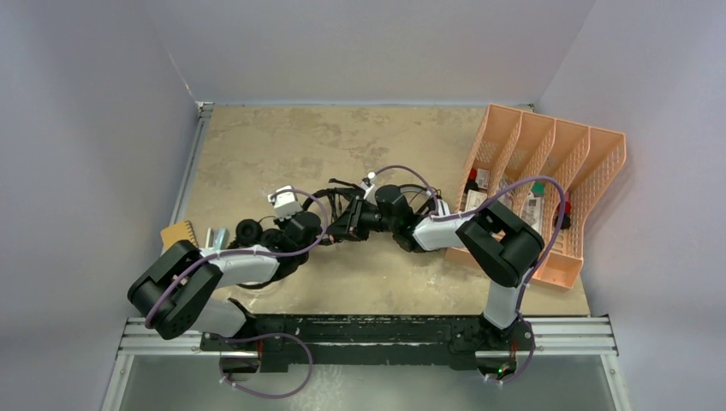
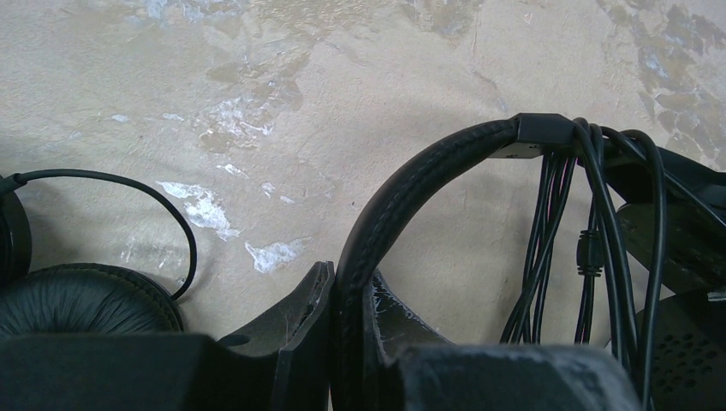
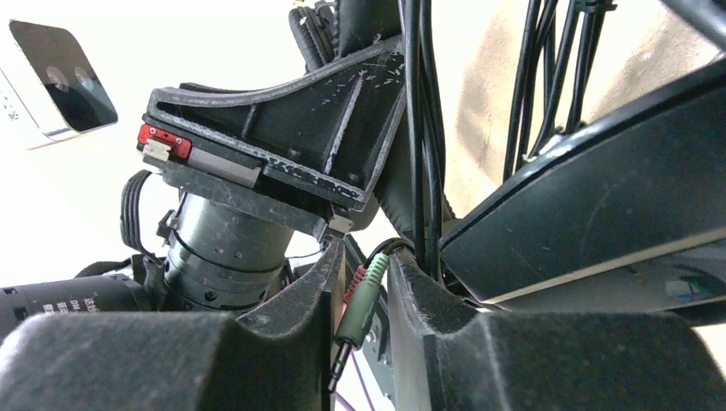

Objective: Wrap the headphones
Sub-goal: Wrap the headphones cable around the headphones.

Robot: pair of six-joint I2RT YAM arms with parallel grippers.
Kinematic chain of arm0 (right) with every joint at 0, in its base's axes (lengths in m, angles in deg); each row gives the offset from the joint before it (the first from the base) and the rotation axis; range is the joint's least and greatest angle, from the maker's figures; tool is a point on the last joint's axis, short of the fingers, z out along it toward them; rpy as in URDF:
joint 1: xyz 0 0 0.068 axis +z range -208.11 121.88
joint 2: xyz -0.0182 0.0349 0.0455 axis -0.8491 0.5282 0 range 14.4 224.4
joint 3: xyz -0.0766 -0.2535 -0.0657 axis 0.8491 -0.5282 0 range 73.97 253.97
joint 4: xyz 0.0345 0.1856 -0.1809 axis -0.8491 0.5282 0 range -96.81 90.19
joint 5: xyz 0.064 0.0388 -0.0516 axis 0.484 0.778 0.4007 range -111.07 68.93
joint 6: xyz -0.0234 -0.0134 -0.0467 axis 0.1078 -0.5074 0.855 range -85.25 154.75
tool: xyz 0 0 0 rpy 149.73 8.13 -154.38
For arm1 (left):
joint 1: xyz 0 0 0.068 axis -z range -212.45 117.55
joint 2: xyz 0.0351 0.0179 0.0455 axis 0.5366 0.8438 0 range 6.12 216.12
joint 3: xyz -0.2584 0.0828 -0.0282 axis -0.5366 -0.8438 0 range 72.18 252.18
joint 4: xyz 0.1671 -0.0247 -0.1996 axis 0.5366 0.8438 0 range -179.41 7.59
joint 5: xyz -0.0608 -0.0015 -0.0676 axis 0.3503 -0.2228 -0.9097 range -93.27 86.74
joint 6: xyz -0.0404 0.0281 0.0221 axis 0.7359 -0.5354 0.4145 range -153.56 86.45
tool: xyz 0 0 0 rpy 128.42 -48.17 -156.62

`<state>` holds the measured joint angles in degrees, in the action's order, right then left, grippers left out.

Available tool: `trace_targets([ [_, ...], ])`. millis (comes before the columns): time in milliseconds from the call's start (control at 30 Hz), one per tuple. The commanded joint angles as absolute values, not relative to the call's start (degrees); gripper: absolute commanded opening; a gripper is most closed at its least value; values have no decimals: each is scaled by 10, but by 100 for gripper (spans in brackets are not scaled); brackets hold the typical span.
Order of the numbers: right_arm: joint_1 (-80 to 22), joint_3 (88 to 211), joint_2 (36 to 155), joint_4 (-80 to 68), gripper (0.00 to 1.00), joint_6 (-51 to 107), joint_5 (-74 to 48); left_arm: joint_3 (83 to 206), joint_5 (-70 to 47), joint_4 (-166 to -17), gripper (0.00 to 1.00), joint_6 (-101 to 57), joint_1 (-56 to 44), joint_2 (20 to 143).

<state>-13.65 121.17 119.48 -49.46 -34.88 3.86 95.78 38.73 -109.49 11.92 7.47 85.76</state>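
The left pincer (image 2: 334,287) is clenched on the stitched, padded band of the black headphones (image 2: 402,184), centre frame, above the mottled beige desk (image 2: 342,68). Thin black cables (image 2: 599,205) loop over the band. The right pincer (image 3: 364,270) straddles green and pink plugs (image 3: 366,295); whether it grips them cannot be told.

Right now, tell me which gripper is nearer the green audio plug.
Right. The green plug hangs between the jaws of the right gripper; the left gripper is clamped on the headband, farther off.
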Motion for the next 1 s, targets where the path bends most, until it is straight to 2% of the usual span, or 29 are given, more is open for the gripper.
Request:
trace_targets([
  [0, -151, 1261, 1191, -498, 28, -327, -20, 963, 355, -1123, 0, 137, 90, 855],
  [400, -151, 1326, 1184, -357, 42, -236, -56, 960, 340, -1107, 0, 141, 92, 845],
  [667, -152, 1372, 1187, -271, 45, -168, -75, 965, 336, -1081, 0, 153, 92, 845],
  [800, -155, 1410, 1162, -222, 48, -62, -51, 969, 341, -1078, 0, 156, 92, 841],
  [900, -154, 1431, 1121, -157, 52, 90, -26, 972, 351, -1076, 0, 157, 91, 838],
  [967, -155, 1440, 1090, -95, 58, 176, -23, 973, 355, -1079, 0, 163, 91, 839],
])
